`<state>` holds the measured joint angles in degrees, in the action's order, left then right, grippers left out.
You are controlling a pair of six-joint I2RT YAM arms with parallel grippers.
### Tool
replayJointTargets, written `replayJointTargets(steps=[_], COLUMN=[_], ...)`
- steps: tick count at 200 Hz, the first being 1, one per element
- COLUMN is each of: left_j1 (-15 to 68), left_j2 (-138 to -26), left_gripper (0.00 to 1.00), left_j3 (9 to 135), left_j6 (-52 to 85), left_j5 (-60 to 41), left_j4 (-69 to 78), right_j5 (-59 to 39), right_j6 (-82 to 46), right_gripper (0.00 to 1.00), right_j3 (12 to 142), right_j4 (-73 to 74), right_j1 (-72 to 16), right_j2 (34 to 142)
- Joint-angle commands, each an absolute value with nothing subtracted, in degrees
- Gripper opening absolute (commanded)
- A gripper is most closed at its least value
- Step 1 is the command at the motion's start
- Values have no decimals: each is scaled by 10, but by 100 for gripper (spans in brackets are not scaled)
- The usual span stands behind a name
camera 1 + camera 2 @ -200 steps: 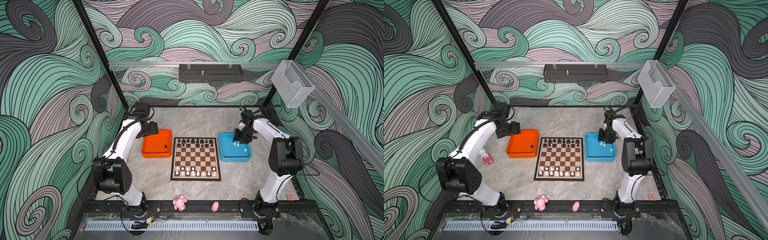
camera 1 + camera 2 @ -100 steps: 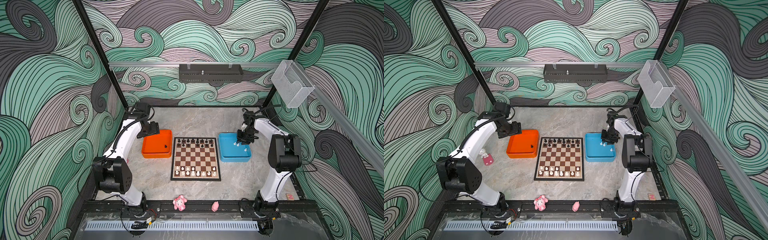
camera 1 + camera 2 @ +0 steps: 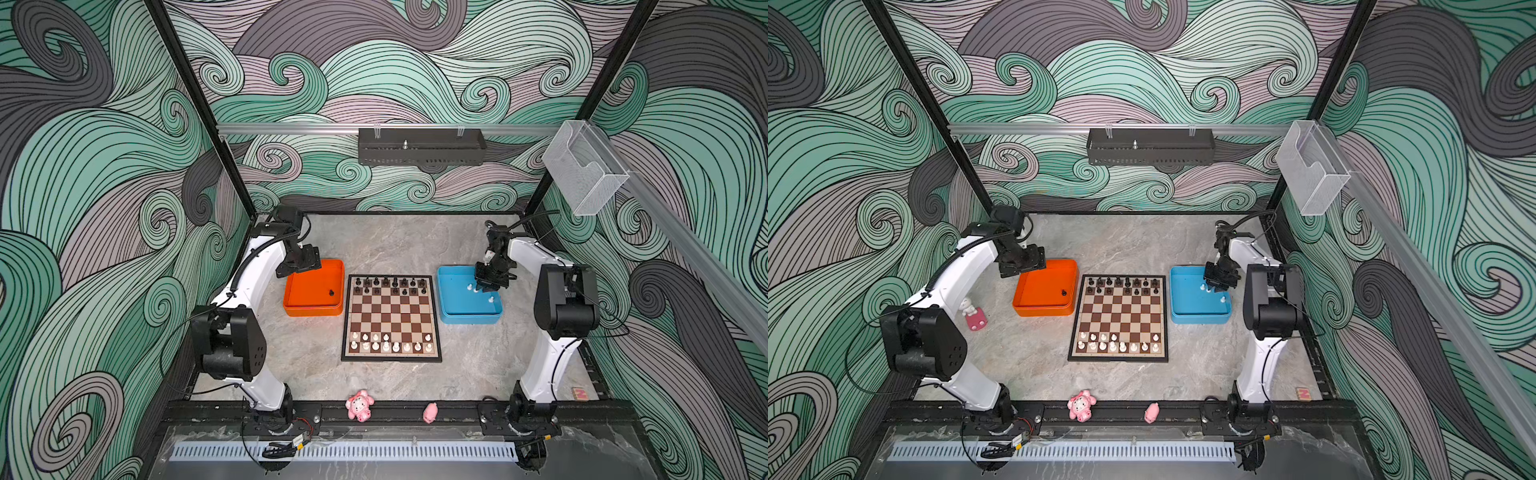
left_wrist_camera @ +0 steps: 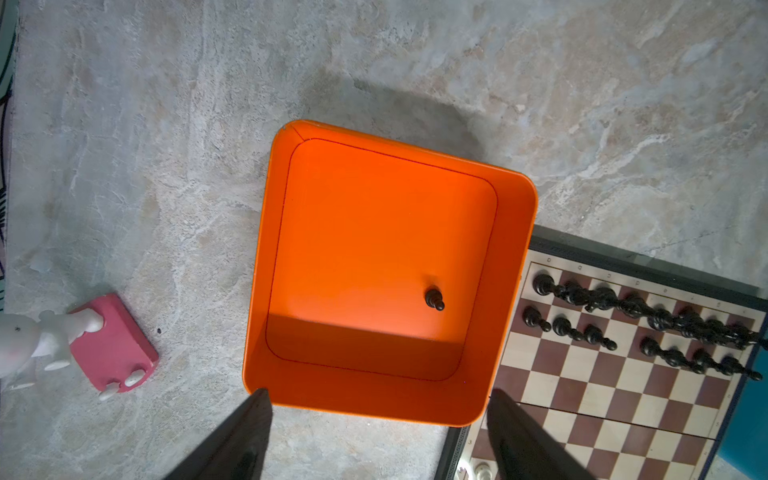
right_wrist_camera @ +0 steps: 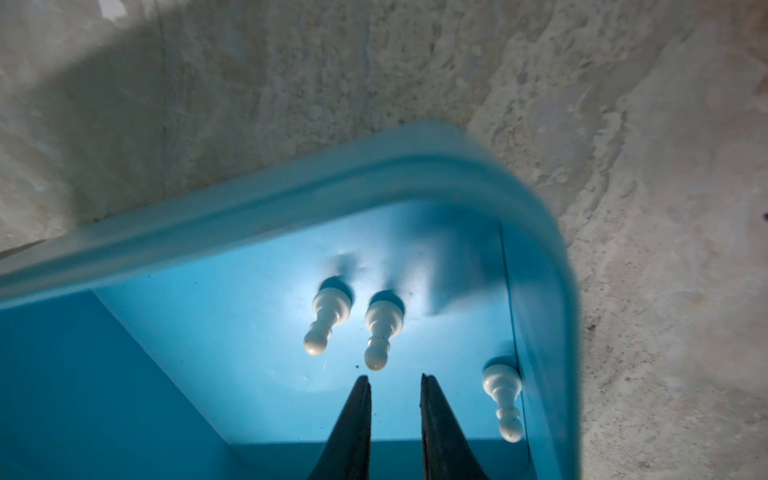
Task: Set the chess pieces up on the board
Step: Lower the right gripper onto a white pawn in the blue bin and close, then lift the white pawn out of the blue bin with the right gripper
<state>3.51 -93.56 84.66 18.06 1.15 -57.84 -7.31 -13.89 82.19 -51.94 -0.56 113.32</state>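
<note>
**Pawns left in trays**

Left fingers (image 4: 245, 436), spread wide and empty, hover over the orange tray (image 4: 515, 291) holding one black pawn (image 4: 434, 299). The board (image 3: 390, 320) lies between, nearly set. Right fingers (image 5: 353, 424), narrowly apart and empty, sit inside the blue tray (image 5: 291, 199) near three white pawns (image 5: 380, 328); next, straddle one and pinch.

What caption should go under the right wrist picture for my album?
Right claw, tips slightly apart and empty, hovers above three white pawns standing in the blue tray.
</note>
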Motion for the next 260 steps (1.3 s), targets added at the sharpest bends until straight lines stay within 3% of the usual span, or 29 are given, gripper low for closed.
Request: replayJointTargets(steps=[1,113,260], left_j1=[29,30,30], left_j2=[-945,-970,-985], left_gripper=[84,84,84], left_j3=[875,898,902], left_j6=[186,187,187], left_j5=[3,-4,-26], left_j4=[-583,-584,-575], right_j5=[-72,-86,-93], right_j6=[-137,-137,-134], right_gripper=[23,26,17], right_j3=[831,849,849], right_j4=[-515,-509,-509], right_j1=[-2,-2,-2], right_j2=[1141,1159,1176])
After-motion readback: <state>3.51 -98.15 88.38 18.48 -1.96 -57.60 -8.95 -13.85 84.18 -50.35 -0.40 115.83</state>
